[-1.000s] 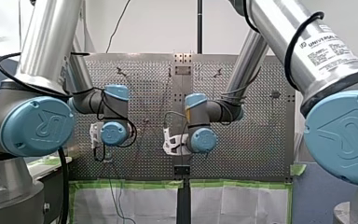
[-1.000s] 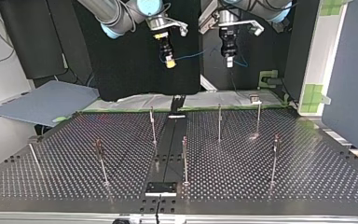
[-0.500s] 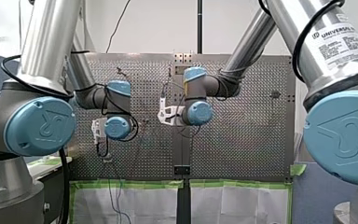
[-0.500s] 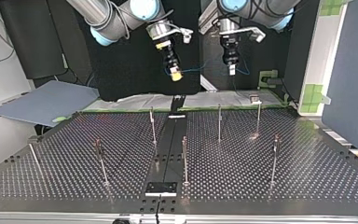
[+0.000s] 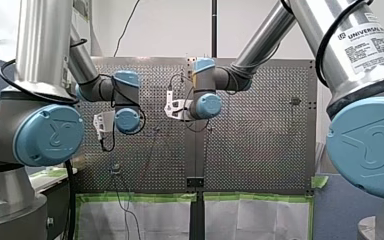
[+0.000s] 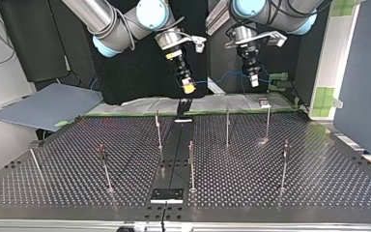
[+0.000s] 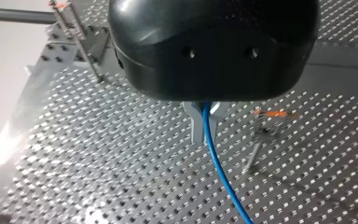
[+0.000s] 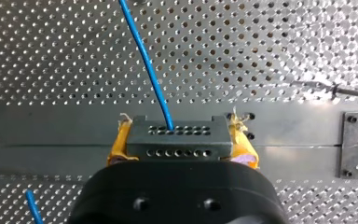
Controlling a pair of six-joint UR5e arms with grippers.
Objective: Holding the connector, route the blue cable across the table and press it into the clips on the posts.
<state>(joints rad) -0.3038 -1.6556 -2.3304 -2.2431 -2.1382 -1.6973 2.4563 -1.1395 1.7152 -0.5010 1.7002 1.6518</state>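
Facing views, presumably one shared table [image 6: 294, 193]

Front view was bright and evenly lit off the white wall [image 5: 170, 27]. Top view ran dim against the black backdrop [image 6: 145, 72], with small glints on the dark perforated metal table [image 6: 290, 188]. In the left wrist view, hard glare washed out one table edge.

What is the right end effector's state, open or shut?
Shut: my right end effector clamps the connector between its yellow pads.
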